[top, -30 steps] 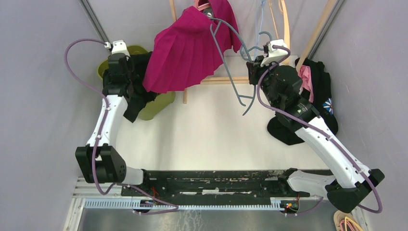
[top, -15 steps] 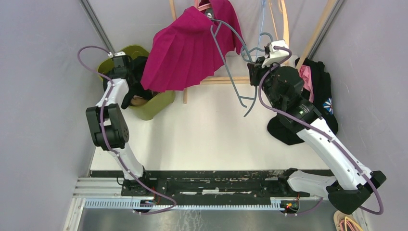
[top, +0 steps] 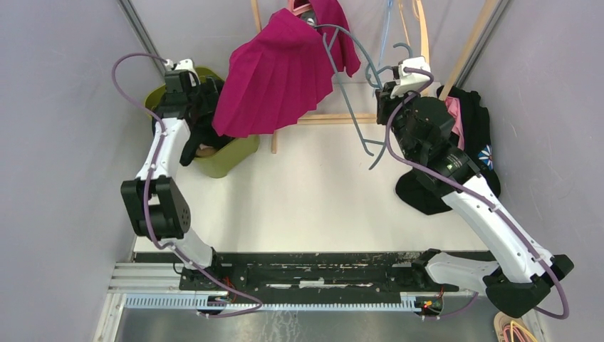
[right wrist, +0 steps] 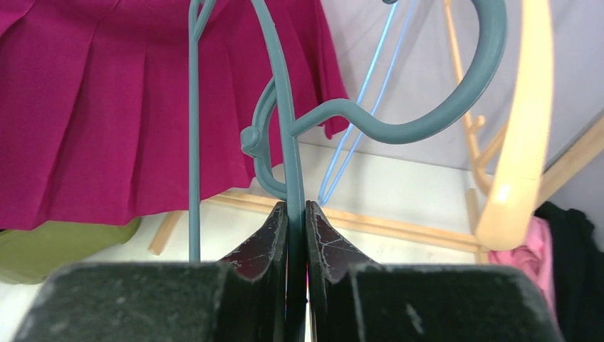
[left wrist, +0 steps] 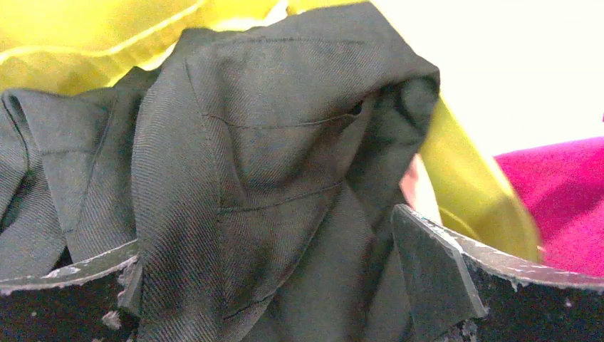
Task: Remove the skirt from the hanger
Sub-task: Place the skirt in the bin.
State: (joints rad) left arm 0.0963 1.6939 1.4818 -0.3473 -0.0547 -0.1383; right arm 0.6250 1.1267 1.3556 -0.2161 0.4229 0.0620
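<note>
White table (top: 313,192), grey walls. Right gripper (right wrist: 295,208) was pinched shut on the hanger (right wrist: 281,128) wire; left gripper (left wrist: 267,246) stood wide over a black garment (left wrist: 263,142) in the green bin (top: 238,157). Skirt (top: 274,78) hung draped on the hanger's far end, not yet off, so pulling it free was judged wholly left to do.

Left arm's elbow is up from its low pose a second ago. Left tool (left wrist: 263,242) has gone from clamped to fingers wide apart, and the black twill garment (left wrist: 271,142) now lies loose over the yellow-green plastic basket (top: 238,153). Right tool (right wrist: 297,206) has shifted right; the grey-blue plastic hanger (right wrist: 427,128) swings with it, lower tip further right. Magenta pleated skirt (top: 274,78): lower right corner slightly higher.
</note>
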